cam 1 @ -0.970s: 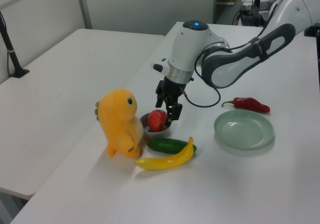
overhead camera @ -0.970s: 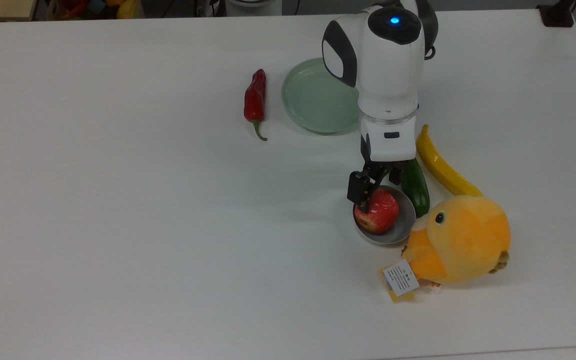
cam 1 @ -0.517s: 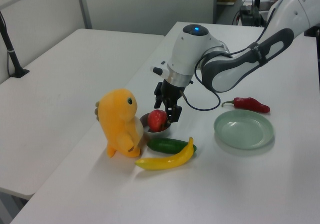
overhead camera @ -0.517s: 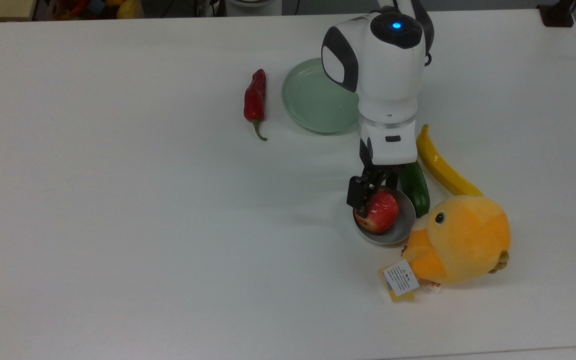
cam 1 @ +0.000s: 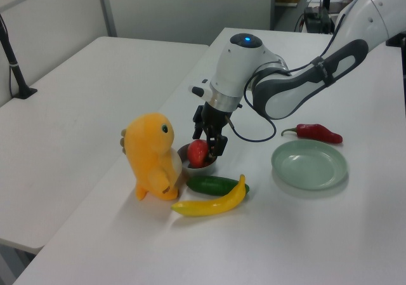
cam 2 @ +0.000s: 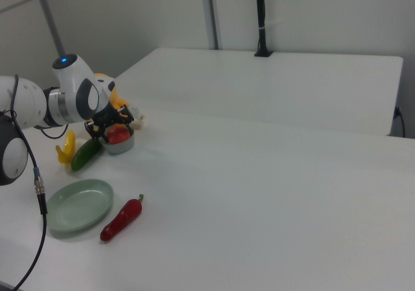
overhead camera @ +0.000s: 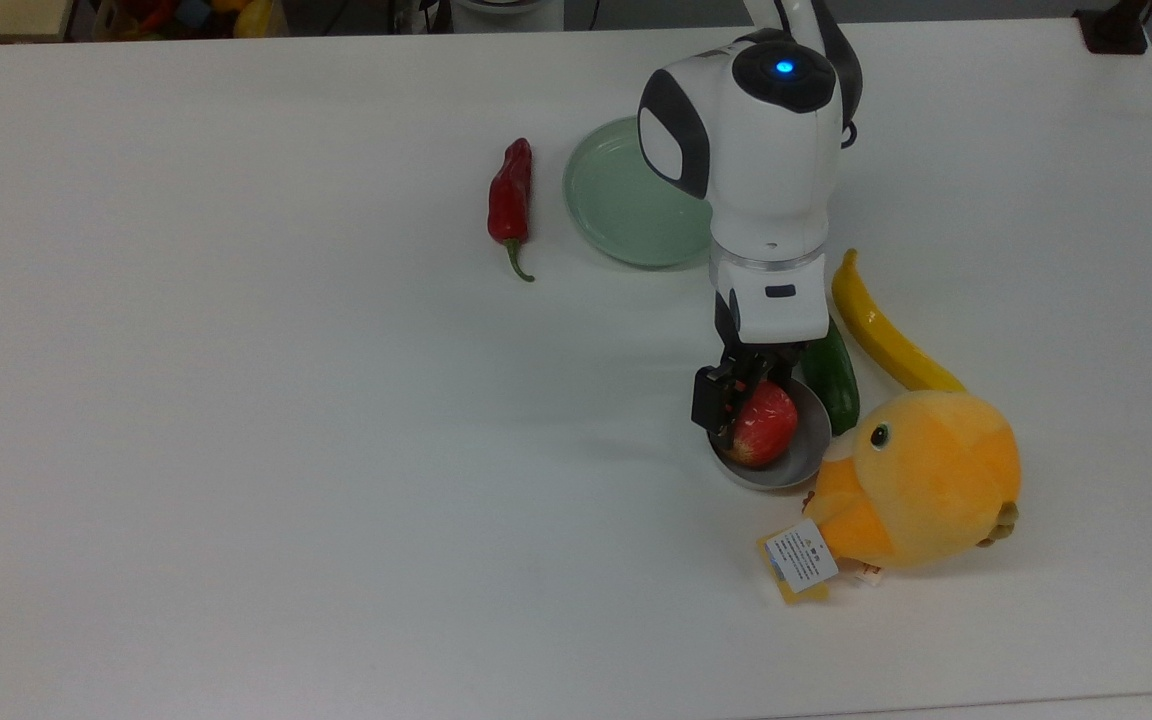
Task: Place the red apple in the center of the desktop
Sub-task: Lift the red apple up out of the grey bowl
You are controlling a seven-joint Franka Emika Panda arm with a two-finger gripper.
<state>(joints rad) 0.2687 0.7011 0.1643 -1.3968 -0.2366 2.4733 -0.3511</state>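
The red apple (overhead camera: 771,425) (cam 1: 198,153) (cam 2: 117,135) lies in a small grey bowl (overhead camera: 806,455) at the top view's right side of the white desktop (overhead camera: 286,450). My gripper (overhead camera: 748,400) (cam 1: 208,144) (cam 2: 113,128) is lowered over the bowl and stands open, with one black finger (overhead camera: 712,402) against the apple's left side in the top view. The other finger is hidden under the white wrist. The apple rests in the bowl.
A yellow plush toy (overhead camera: 921,480) crowds the bowl on the top view's right. A green cucumber (overhead camera: 833,385) and a long yellow fruit (overhead camera: 881,330) lie just behind. A pale green plate (overhead camera: 626,200) and a red chili (overhead camera: 510,200) lie farther back.
My gripper has come down a little and shifted slightly to the top view's left, so its finger now sits lower beside the apple. The bowl has stayed put, but the apple has turned slightly in it.
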